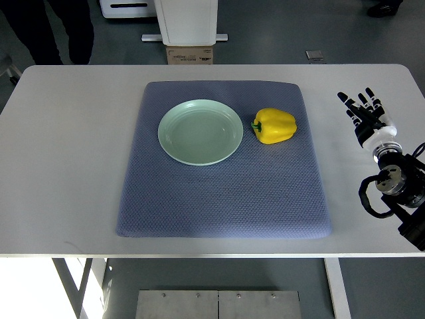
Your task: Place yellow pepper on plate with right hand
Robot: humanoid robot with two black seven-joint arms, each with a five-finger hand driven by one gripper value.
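Approach not begun; right hand [364, 114] at mat's [219, 199] right, fingers spread, seemingly empty; yellow pepper [273, 125] just beside plate [200, 131]; next: reach left, grasp pepper.

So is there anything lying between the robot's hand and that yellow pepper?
No. In the top view, only the blue mat's right edge and bare white table lie between the open right hand and the yellow pepper.
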